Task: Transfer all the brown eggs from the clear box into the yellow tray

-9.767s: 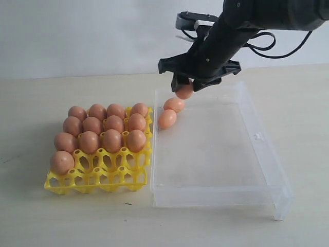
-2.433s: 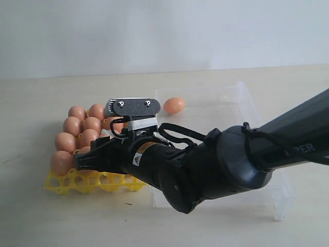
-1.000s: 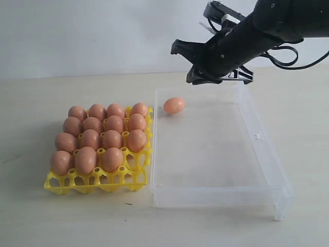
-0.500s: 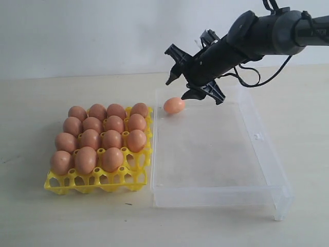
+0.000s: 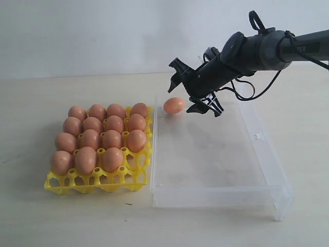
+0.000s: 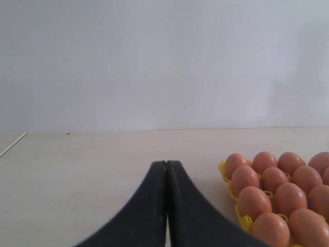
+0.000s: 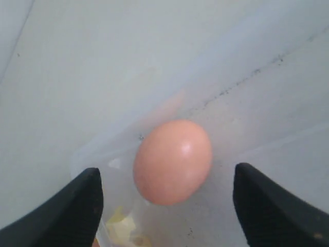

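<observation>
Moved: right tool [image 5: 182, 96] has dropped closer to the brown egg [image 5: 174, 105], its jaws staying wide.
Right tool: wide, empty, fingers either side of the egg, not touching.
Left tool [image 6: 166, 172]: fingers pressed together, holding nothing.
Brown egg: far left corner of the clear box [image 5: 269, 163].
Yellow tray [image 5: 97, 184]: just beside the box's left wall, seating fifteen brown eggs [image 5: 113, 123].
Table [image 5: 46, 221]: carries both.

The box [image 5: 221, 196] floor is almost all bare, so there is lots of room to reach in from above. One egg [image 5: 174, 105] lies in the far corner next to the tray [image 5: 123, 181], close to two low walls. The right pincer [image 5: 181, 99] hangs just beside it, spread wide. In the tray, eggs crowd the back rows. The front row of cups is free, with pointed posts between.
</observation>
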Controlling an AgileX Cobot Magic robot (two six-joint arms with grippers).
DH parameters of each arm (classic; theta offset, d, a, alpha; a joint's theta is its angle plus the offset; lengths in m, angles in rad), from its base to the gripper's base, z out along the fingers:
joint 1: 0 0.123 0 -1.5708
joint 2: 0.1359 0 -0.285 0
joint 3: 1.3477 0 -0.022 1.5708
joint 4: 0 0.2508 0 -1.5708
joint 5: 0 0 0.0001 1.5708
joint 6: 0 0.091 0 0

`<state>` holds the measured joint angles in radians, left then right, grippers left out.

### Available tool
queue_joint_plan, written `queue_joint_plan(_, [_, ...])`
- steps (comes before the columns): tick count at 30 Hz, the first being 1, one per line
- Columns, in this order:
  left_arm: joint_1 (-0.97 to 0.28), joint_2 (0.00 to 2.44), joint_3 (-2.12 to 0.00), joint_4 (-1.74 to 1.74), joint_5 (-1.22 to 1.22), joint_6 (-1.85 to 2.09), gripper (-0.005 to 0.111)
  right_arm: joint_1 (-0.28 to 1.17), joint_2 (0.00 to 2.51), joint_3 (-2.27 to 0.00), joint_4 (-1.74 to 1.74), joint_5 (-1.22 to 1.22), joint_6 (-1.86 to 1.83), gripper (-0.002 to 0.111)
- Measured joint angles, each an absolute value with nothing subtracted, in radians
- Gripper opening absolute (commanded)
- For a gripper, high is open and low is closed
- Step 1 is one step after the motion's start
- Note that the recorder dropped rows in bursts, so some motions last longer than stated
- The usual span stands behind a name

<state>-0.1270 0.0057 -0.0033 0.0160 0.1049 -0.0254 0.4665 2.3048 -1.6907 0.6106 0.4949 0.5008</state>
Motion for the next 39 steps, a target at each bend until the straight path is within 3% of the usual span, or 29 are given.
queue_joint_plan(10, [-0.127, 0.006, -0.003, 0.016, 0.105, -0.025, 0.0, 0.467, 2.352, -1.696, 0.672, 0.455, 0.507, 0.064])
queue_joint_plan(15, [-0.127, 0.006, -0.003, 0.016, 0.105, -0.025, 0.0, 0.467, 2.356, -1.696, 0.678, 0.43, 0.507, 0.045])
queue_joint_plan(21, [-0.127, 0.006, -0.003, 0.016, 0.105, -0.025, 0.0, 0.467, 2.356, -1.699, 0.686, 0.422, 0.505, 0.007])
queue_joint_plan(23, [-0.127, 0.006, -0.003, 0.016, 0.105, -0.025, 0.0, 0.467, 2.356, -1.699, 0.686, 0.422, 0.493, 0.0])
queue_joint_plan(33, [-0.127, 0.006, -0.003, 0.016, 0.105, -0.025, 0.0, 0.466, 2.322, -1.699, 0.659, 0.435, 0.48, 0.002])
queue_joint_plan(36, [-0.127, 0.006, -0.003, 0.016, 0.105, -0.025, 0.0, 0.464, 2.322, -1.699, 0.659, 0.449, 0.478, 0.016])
queue_joint_plan(39, [-0.127, 0.006, -0.003, 0.016, 0.105, -0.025, 0.0, 0.464, 2.322, -1.699, 0.659, 0.45, 0.478, 0.04])
